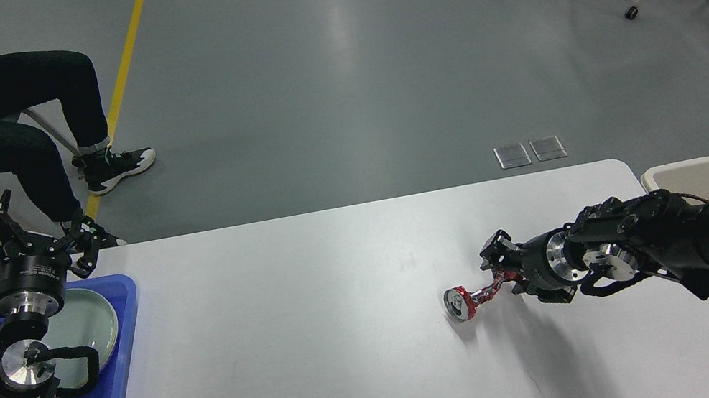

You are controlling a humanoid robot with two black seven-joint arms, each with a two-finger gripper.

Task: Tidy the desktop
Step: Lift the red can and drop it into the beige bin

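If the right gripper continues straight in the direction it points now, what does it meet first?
The right gripper points left along the desktop, already at the crushed red can. Beyond the can the way looks free; depth is uncertain.

Lighting's bright and even, looks like overhead ceiling lights. You can see them as pale streaky glare on the grey floor [336, 34], and the white desktop [351, 345] has a soft sheen near its far edge. Shadows are faint and soft, just a smudge under the right arm [682, 236]. Everything's sharp, no motion blur. The black arms lose detail in their dark parts.
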